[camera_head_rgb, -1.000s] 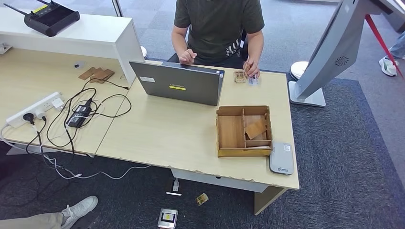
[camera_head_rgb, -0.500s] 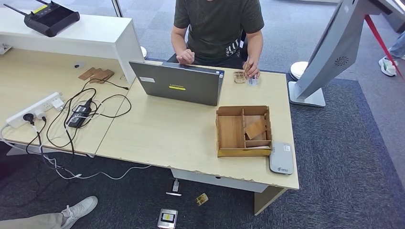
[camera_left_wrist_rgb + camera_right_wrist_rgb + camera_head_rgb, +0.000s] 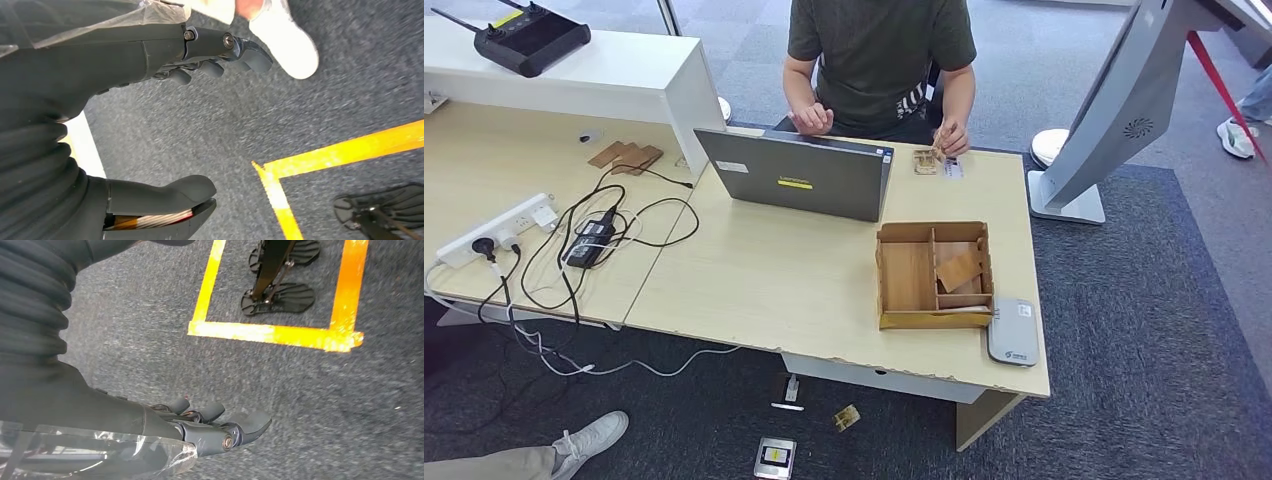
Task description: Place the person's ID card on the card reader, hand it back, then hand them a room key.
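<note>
The person's hand (image 3: pixel 951 139) is lifting off the ID card (image 3: pixel 953 169) at the desk's (image 3: pixel 774 280) far edge, freeing it for pickup, while both robot hands, left (image 3: pixel 150 120) and right (image 3: pixel 200 427), are hanging spread and empty.

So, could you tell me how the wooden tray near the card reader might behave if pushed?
The wooden tray looks thin-walled and probably light, so it should slide easily on the smooth desk. Its loose wooden card may shift inside.
</note>
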